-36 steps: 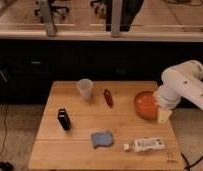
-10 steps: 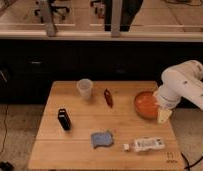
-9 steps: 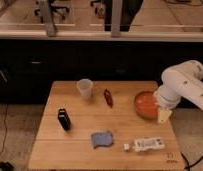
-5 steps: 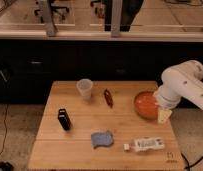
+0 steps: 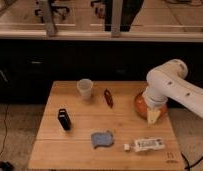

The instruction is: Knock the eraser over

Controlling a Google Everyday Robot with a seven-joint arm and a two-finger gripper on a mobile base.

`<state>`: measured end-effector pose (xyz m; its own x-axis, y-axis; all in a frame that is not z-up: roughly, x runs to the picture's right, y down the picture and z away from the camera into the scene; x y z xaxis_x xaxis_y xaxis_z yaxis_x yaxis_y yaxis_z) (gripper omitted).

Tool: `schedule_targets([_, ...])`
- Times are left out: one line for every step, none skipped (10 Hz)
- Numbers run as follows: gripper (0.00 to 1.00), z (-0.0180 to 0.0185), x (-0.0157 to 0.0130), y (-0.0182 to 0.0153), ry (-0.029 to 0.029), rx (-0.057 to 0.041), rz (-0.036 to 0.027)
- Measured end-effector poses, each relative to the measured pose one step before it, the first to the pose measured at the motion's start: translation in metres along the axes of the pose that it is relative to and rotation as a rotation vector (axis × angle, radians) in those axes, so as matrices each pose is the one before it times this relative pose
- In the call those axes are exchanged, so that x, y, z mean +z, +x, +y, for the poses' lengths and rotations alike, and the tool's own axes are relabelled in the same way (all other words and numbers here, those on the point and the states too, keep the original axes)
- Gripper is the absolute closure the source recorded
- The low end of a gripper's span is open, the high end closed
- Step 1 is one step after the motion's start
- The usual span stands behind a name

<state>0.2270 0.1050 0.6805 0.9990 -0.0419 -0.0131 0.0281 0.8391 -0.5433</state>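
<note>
The eraser (image 5: pixel 64 119) is a small black block standing upright near the left side of the wooden table (image 5: pixel 80 150). My gripper (image 5: pixel 153 116) hangs from the white arm (image 5: pixel 167 85) over the table's right side, just in front of an orange bowl (image 5: pixel 141 104). It is open, holds nothing, and is far to the right of the eraser.
A clear cup (image 5: pixel 85 88) stands at the back of the table, with a dark red oblong item (image 5: pixel 109 98) to its right. A blue sponge (image 5: pixel 102 139) and a white tube (image 5: pixel 147 145) lie near the front edge. Dark cabinets stand behind the table.
</note>
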Motion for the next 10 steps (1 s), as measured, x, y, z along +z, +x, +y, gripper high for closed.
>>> schedule_targets([0.20, 0.00098, -0.00010, -0.00130, -0.00250, -0.00774, 0.00232])
schedule_targets([0.20, 0.00141, -0.00038, -0.00184, -0.00246, -0.00795, 0.00184])
schedule_targets([0.20, 0.00144, 0.00009, -0.00851, -0.00063, -0.01603, 0.00494])
schedule_targets([0.20, 0.00149, -0.00030, -0.01391, -0.00401, -0.01115, -0.00229])
schedule_targets([0.20, 0.00026, -0.00056, -0.01526, -0.00128, -0.01966, 0.00088])
schedule_targets([0.20, 0.00058, -0.00039, -0.00598, 0.00078, -0.01127, 0.00103])
schedule_targets([0.20, 0.00186, -0.00020, -0.00427, -0.00246, -0.01493, 0.00507])
schedule_targets([0.20, 0.00125, 0.00014, -0.00349, -0.00188, -0.00987, 0.00372])
schedule_targets([0.20, -0.00075, -0.00027, -0.00847, 0.00247, -0.01025, -0.00231])
schedule_targets([0.20, -0.00192, 0.00040, -0.01542, 0.00282, -0.01639, -0.00145])
